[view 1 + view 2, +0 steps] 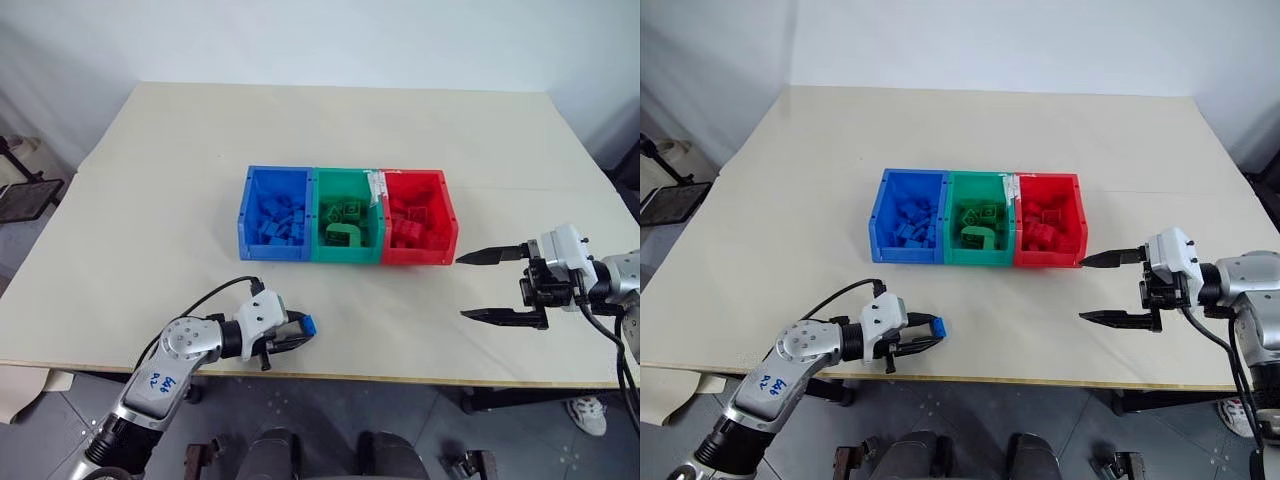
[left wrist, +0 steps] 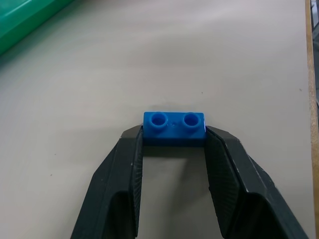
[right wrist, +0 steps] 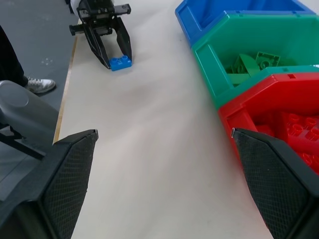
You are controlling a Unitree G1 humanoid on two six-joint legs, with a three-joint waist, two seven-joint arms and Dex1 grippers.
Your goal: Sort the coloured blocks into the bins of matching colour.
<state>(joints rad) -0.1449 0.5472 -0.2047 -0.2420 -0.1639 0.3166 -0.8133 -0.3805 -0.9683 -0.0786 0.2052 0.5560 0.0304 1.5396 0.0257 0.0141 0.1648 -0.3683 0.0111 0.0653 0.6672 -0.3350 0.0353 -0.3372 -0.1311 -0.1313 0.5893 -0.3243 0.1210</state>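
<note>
A small blue block [image 2: 174,128] with two studs rests on the table near its front edge, and my left gripper [image 2: 174,137] is shut on it, one finger on each end. The head views show the same block [image 1: 309,324] at the tips of my left gripper [image 1: 298,335]. The three joined bins stand mid-table: blue bin [image 1: 250,238], green bin [image 1: 345,254], red bin [image 1: 415,257], each holding bricks of its own colour. My right gripper [image 1: 463,287] hovers open and holds nothing, just right of the red bin, pointing left.
The table's front edge [image 1: 400,378] runs close under both grippers. Bare tabletop lies between the left gripper and the bins. A person's shoe [image 1: 588,414] is on the floor at the right, and a black stand [image 1: 25,195] is beyond the table's left side.
</note>
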